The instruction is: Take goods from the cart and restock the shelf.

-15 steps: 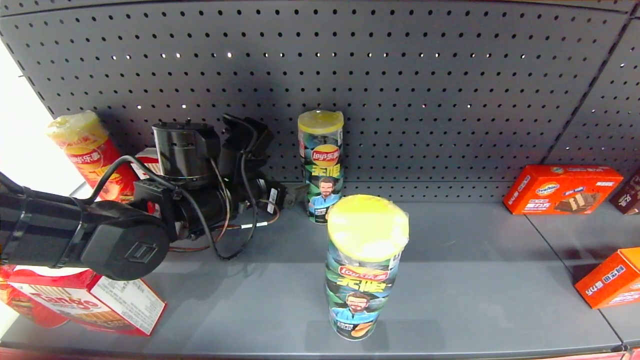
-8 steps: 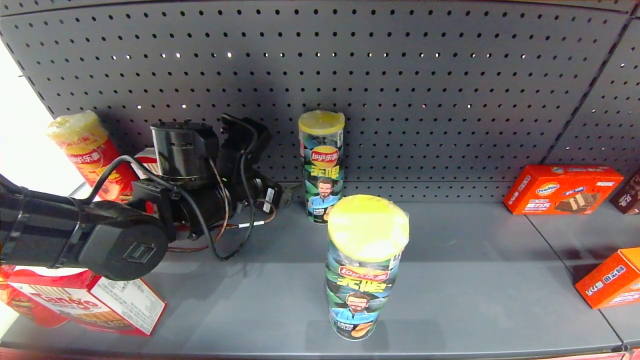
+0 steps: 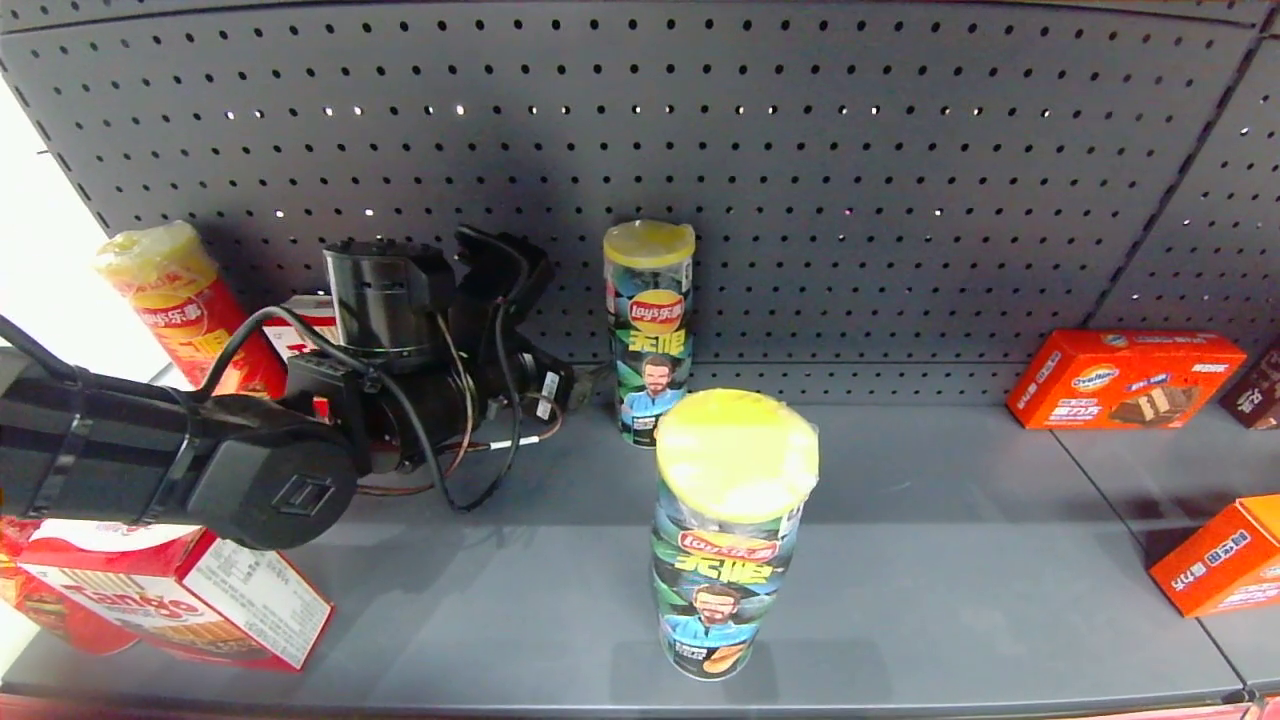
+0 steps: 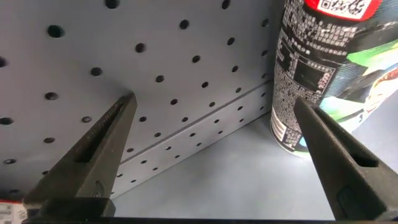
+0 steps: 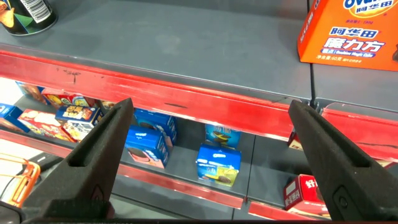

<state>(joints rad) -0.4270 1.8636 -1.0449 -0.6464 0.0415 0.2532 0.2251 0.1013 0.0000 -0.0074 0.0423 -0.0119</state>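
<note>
At the shelf [image 3: 950,580] front, well short of the left gripper [image 4: 214,102], a green chip can [image 3: 735,530] stands upright. Left gripper: jaws apart, empty. Second green chip can [image 3: 648,330] stands just beside it, upright, near the pegboard [image 3: 850,150]. Right gripper [image 5: 211,107]: apart, empty. Judgement: two cans stocked; remaining cart goods unknown.

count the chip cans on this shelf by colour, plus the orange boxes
green chip cans: 2, back and front
red chip cans: 2
orange boxes: 2, back and front
total: 6
</note>
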